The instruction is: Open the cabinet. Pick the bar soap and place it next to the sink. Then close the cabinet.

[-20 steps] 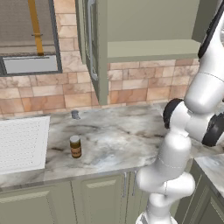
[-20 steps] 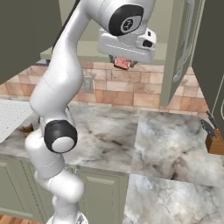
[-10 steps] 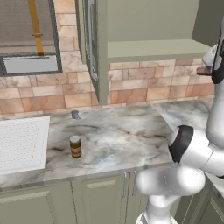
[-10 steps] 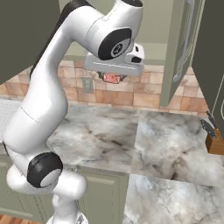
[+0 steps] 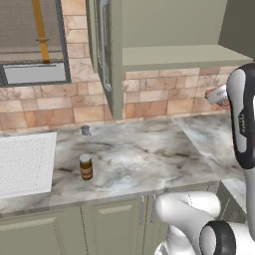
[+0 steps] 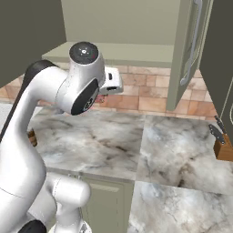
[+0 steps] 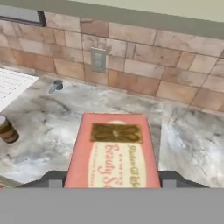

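The salmon-pink bar soap (image 7: pixel 113 151) lies lengthwise between my gripper's (image 7: pixel 113 178) dark fingertips (image 7: pixel 51 178), which are shut on its two long sides. It hangs in the air over the marble counter (image 7: pixel 87 105), below the cabinet's shelf (image 5: pixel 174 54). A sliver of the bar soap (image 5: pixel 226 102) shows just left of the hand (image 5: pixel 217 93) at the right edge of the left base view. The cabinet stands open, its door (image 5: pixel 103 50) swung out on the left and the other door (image 6: pixel 189 50) on the right. The white gridded sink (image 5: pixel 25 162) lies far left on the counter.
A brown jar (image 5: pixel 86 167) stands on the counter near the sink's right edge. A small grey fitting (image 5: pixel 85 130) sits by the brick wall. An outlet plate (image 7: pixel 98 60) is on the backsplash. A knife block (image 6: pixel 223 148) stands at the far right.
The arm has swung round and come down with the soap, from in front of the shelf to below it. In the right base view the hand has moved left.
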Robot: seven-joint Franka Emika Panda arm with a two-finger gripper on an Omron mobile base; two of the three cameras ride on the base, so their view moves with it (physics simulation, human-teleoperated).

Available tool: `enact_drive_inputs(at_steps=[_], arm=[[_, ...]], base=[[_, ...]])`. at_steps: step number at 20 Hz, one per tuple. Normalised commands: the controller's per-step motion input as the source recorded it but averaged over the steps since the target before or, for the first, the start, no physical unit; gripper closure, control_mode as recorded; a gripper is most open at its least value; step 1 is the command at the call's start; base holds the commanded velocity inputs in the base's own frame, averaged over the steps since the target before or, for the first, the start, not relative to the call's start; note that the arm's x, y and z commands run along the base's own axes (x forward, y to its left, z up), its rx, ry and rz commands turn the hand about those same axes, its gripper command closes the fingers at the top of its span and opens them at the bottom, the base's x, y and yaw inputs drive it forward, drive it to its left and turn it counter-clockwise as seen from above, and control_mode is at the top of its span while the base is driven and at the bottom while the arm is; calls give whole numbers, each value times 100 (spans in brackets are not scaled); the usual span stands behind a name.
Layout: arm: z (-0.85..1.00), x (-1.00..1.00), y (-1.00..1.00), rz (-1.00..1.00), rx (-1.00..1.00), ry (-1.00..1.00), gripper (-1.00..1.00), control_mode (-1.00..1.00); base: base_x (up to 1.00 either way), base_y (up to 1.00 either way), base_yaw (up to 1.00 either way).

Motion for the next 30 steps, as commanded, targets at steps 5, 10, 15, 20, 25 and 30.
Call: enact_drive_inputs(at_steps=[5, 10, 15, 20, 25, 30], arm=[[-34, -18, 39, 2, -13, -35, 100, -100], [-25, -3, 37, 3, -7, -17, 100, -100], [-10, 10, 33, 9, 0, 8, 100, -100], [-5, 12, 35, 17, 0, 21, 100, -100], [-21, 2, 48, 26, 0, 13, 100, -100], [-41, 13, 55, 17, -1, -1, 100, -100]], base=[[0, 0, 0], [0, 0, 0], [0, 0, 0], [0, 0, 0], [0, 0, 0], [0, 0, 0]])
